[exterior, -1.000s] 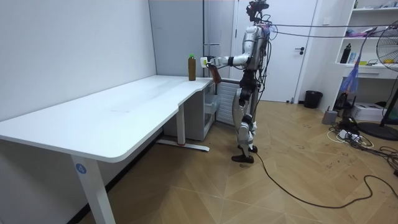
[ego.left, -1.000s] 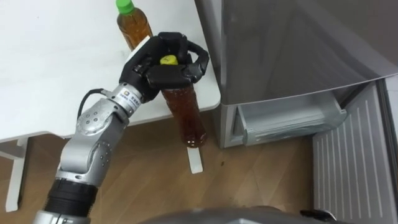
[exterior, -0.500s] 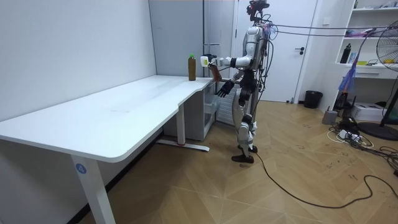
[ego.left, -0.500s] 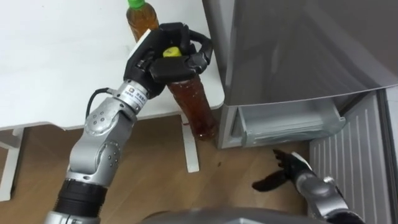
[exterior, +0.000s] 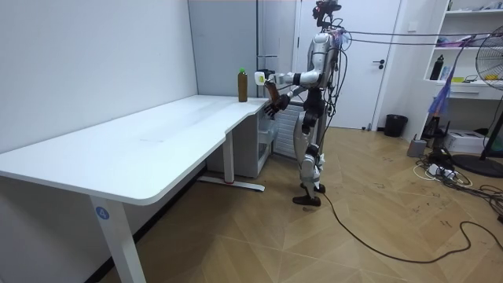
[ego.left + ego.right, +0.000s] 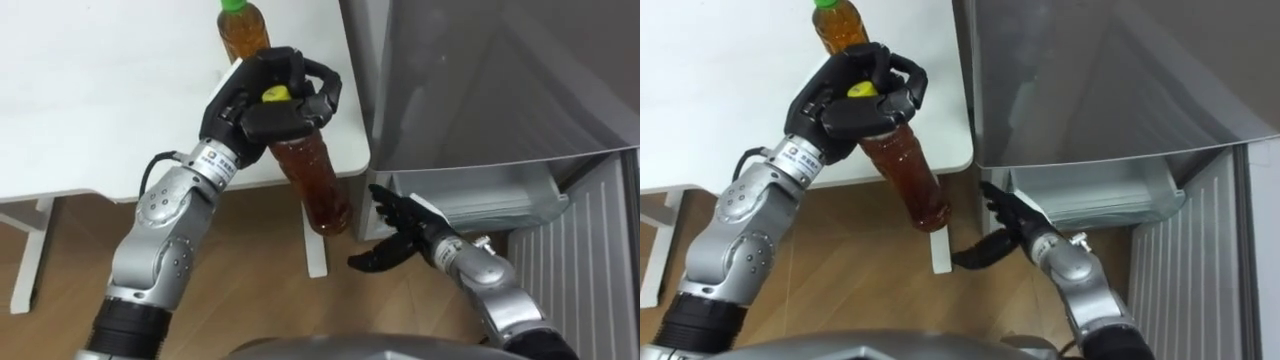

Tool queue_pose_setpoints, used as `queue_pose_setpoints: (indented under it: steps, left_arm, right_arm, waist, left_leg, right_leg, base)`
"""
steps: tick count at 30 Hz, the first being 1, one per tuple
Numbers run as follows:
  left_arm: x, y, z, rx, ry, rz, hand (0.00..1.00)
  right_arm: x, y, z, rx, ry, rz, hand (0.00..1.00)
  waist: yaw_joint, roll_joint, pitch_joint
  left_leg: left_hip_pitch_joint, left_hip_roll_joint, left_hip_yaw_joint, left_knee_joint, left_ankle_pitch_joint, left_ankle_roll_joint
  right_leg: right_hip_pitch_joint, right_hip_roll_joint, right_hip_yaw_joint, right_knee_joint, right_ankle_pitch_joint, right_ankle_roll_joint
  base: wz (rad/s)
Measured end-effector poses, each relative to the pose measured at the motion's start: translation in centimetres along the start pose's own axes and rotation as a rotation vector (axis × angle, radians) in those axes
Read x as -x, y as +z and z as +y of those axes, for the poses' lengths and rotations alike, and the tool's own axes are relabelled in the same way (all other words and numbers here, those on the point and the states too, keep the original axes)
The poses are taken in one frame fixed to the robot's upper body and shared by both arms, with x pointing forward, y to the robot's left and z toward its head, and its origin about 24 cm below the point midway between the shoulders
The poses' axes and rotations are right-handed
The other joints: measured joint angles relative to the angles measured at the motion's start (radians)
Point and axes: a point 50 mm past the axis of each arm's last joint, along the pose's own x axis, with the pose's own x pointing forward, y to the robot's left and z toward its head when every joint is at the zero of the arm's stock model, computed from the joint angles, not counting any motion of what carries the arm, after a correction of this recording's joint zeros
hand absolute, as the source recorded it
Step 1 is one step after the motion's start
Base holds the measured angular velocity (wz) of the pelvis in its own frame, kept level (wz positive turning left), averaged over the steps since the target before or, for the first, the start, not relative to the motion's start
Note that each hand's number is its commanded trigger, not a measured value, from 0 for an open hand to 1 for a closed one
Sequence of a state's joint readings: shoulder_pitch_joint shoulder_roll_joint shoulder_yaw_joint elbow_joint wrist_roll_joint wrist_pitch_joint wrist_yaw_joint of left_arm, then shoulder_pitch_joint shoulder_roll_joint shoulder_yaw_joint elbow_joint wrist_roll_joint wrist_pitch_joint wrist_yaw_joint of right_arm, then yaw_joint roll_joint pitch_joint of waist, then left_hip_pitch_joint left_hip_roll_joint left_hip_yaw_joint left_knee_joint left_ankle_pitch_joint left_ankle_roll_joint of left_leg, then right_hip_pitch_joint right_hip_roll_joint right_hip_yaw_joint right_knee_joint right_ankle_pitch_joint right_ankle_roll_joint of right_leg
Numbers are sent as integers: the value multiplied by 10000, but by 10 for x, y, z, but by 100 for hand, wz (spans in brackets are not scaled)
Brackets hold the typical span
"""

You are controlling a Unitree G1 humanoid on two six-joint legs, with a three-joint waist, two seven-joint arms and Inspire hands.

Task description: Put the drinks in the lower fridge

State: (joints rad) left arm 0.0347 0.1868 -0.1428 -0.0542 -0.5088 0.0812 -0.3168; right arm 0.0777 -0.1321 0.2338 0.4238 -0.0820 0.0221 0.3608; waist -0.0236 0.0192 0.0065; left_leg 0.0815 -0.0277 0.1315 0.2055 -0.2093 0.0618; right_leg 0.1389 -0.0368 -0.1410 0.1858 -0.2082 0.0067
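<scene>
My left hand [image 6: 268, 98] [image 6: 855, 92] is shut round the top of a brown drink bottle [image 6: 315, 180] [image 6: 908, 174] with a yellow cap, which hangs tilted in the air beside the table's corner. My right hand [image 6: 402, 235] [image 6: 1003, 230] is open just below and right of the bottle's base, apart from it. A second bottle of amber drink with a green cap [image 6: 243, 30] [image 6: 836, 25] stands on the white table [image 6: 90, 90] behind my left hand. The grey fridge [image 6: 480, 90] is to the right, its lower door [image 6: 580, 260] swung open. In the room view I stand to the right of the table's far end and the fridge [image 5: 236, 47].
Inside the lower fridge a pale drawer [image 6: 470, 195] shows just right of my right hand. The table's white foot [image 6: 315, 250] lies on the wooden floor [image 6: 250, 290] under the held bottle. A long stretch of bare tabletop [image 5: 141, 145] runs toward the room view's left.
My right hand has risen from low down to just under the bottle's base. The left hand keeps its hold on the bottle; the whole picture has shifted a little.
</scene>
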Motion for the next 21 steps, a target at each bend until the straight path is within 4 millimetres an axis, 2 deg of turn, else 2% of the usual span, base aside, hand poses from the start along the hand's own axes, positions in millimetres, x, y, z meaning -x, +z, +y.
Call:
queue_pose_setpoints:
  steps: [7, 21]
  left_arm:
    - [0, 1, -1, -25, -152, -98, 100]
    - [-1, 0, -2, 52, -198, -128, 100]
  right_arm:
    - [0, 6, 6, -173, 1334, -373, 0]
    - [5, 11, 8, 171, 2513, -550, 0]
  waist:
    - [38, -148, 95]
    - [71, -158, 102]
  left_leg:
    - [5, -17, -15, -9, 0, 1]
    - [1, -16, -13, -31, 0, 1]
  right_leg:
    - [8, -73, 5, -7, 0, 1]
    - [-17, -72, 10, -4, 0, 2]
  base:
    - [0]
    - [0]
